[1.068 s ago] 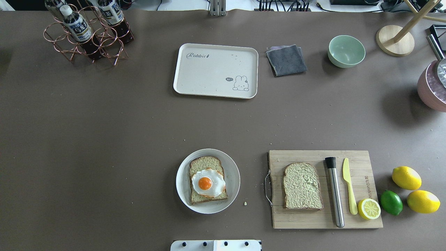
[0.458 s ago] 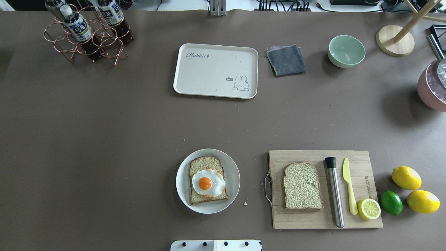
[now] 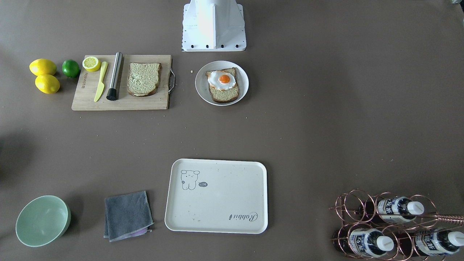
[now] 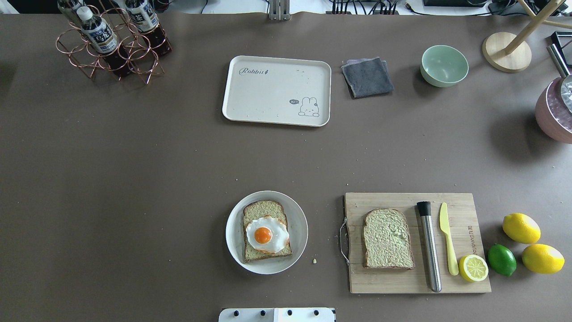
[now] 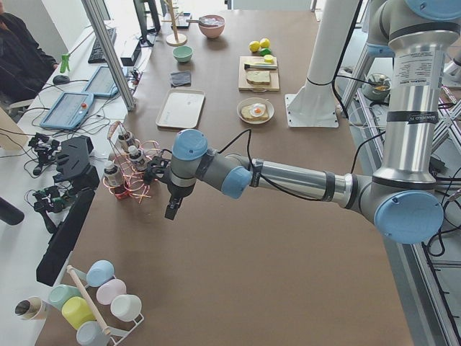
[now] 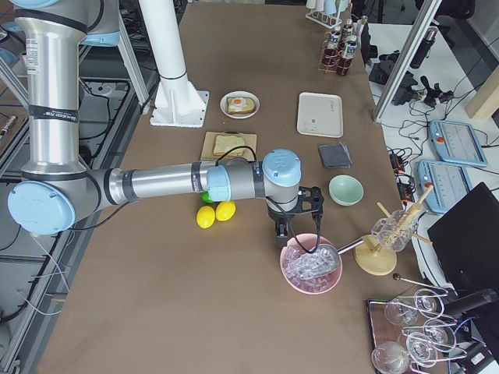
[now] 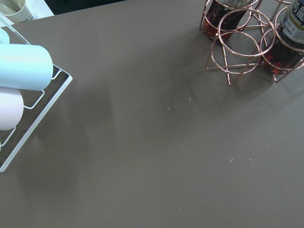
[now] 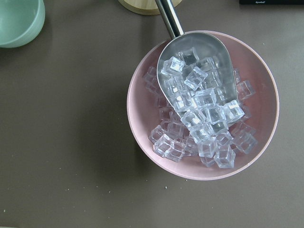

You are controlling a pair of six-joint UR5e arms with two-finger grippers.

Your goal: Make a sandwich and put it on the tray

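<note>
One bread slice (image 4: 260,208) with a fried egg (image 4: 267,234) on it lies on a round plate (image 4: 299,232); it also shows in the front view (image 3: 223,95). The second bread slice (image 4: 387,238) lies on the wooden cutting board (image 4: 380,281). The cream tray (image 4: 268,96) sits at the far middle and holds nothing. My left gripper (image 5: 171,210) hangs over bare table beside the bottle rack, far from the food. My right gripper (image 6: 282,238) hangs over the pink ice bowl (image 6: 312,265). I cannot tell whether either gripper is open or shut.
A copper rack of bottles (image 4: 111,40) stands far left. A grey cloth (image 4: 367,77) and a green bowl (image 4: 444,65) lie right of the tray. A muddler (image 4: 429,246), a yellow knife (image 4: 447,237) and a lemon half (image 4: 473,268) share the board; lemons (image 4: 521,228) and a lime (image 4: 501,259) lie beside it.
</note>
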